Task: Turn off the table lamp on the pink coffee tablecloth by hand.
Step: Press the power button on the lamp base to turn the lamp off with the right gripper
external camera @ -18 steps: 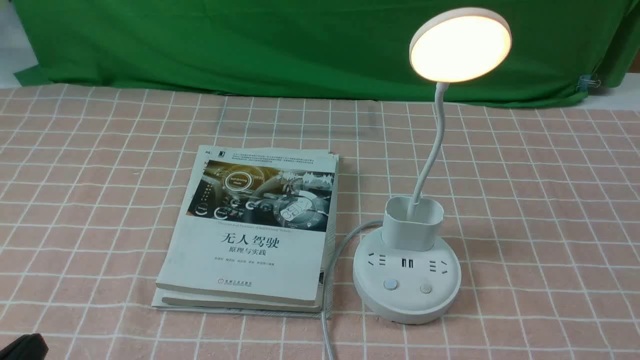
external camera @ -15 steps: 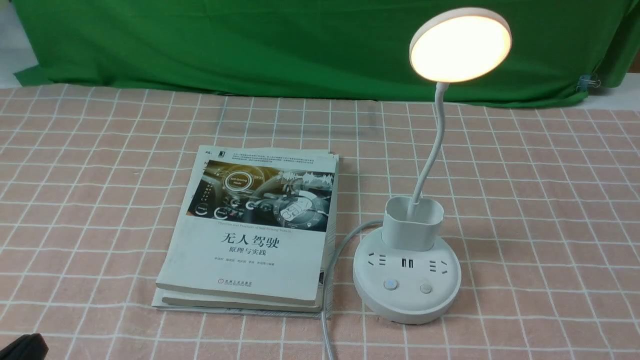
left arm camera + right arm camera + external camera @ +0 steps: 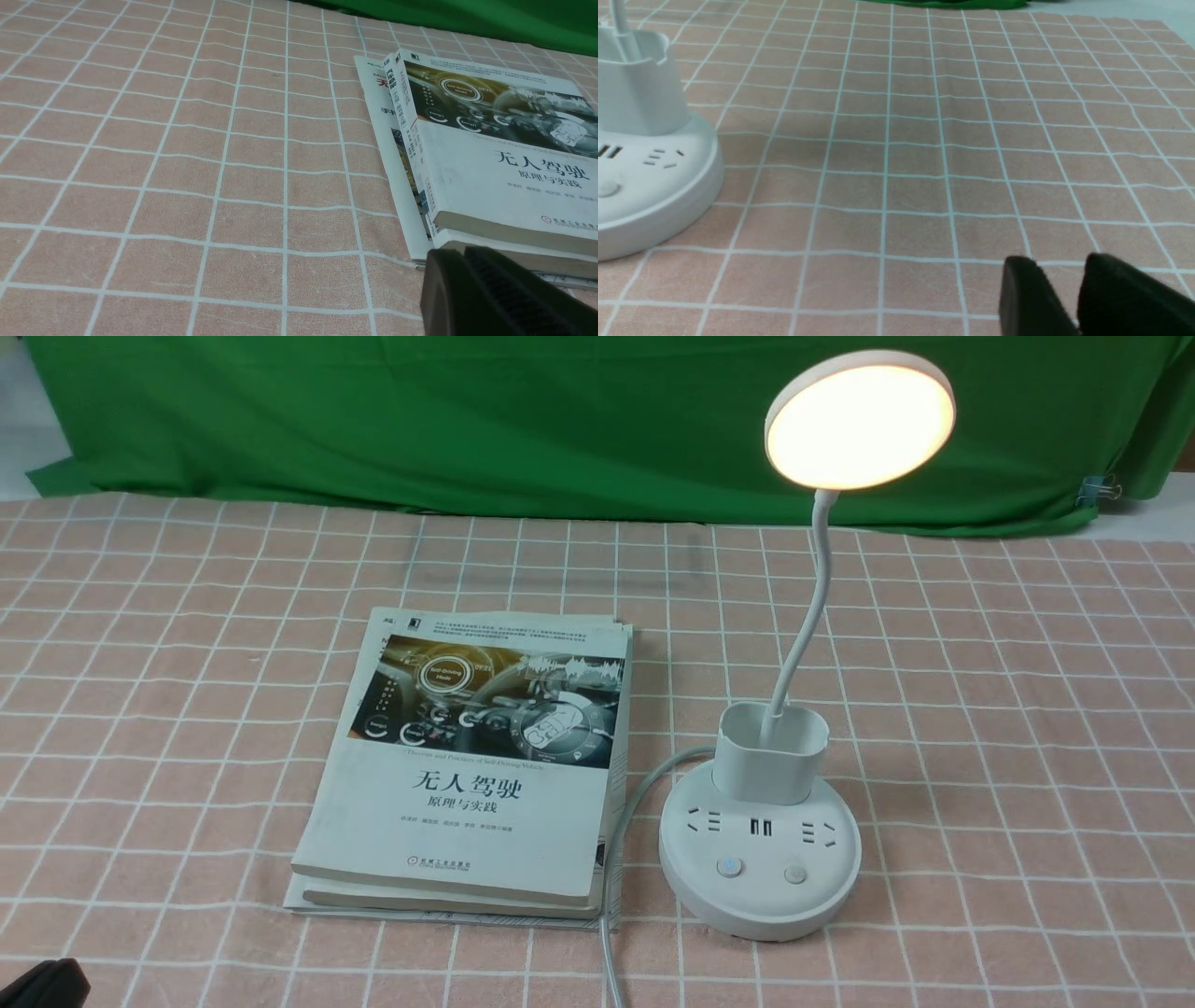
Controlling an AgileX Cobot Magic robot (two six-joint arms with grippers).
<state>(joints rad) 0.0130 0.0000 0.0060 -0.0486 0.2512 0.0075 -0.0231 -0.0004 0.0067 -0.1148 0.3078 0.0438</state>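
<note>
At the near edge, I am seeing my right gripper (image 3: pixel 1070 280) hanging over the pink coffee tablecloth (image 3: pixel 1027 756), fingers slightly parted and gripping nothing. My left gripper (image 3: pixel 465 263) is sitting by the near left corner, just short of the stacked books (image 3: pixel 467 784); it is clenched on nothing. The table lamp (image 3: pixel 758 877) is standing right of the middle, toward the near edge, just beside the books, with its head glowing. Neither gripper is touching it. A green backdrop (image 3: pixel 467 420) is hanging along the far edge.
</note>
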